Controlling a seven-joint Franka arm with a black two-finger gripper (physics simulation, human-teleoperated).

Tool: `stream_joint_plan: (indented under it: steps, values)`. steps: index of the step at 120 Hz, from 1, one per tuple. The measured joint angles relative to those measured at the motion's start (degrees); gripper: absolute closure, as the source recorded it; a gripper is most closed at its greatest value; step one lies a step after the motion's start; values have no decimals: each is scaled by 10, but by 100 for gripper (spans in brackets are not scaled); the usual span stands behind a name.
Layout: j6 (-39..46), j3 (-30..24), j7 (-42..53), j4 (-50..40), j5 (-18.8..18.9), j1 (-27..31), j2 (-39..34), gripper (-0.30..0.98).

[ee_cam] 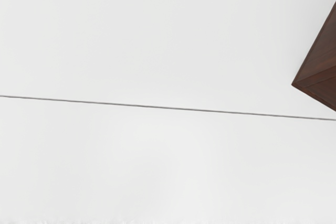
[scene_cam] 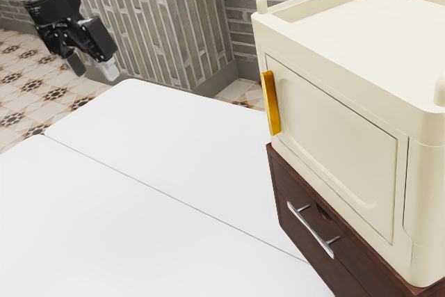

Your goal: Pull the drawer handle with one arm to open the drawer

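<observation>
Our gripper (scene_cam: 92, 67) hangs wide at the exterior view's ten o'clock, presumably to straddle the handle (scene_cam: 311, 230) at five.

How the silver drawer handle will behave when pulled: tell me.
The handle will probably stay stiff, as it looks like a metal bar on two posts. Its shiny surface may be somewhat slippery. It should not roll, being mounted on the brown drawer front.

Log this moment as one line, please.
gripper open, empty | over table, away from handle | drawer shut | pull not begun
</observation>
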Motion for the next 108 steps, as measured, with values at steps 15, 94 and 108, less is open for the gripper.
stream_joint_plan:
  steps: [15,94,108]
  values:
    - [-4,-1,-7,-4,3,-12,2,2]
    - [20,-141,-293,-317,-114,-26,-190,3]
    - [108,-235,-393,-464,-145,33,-312,3]
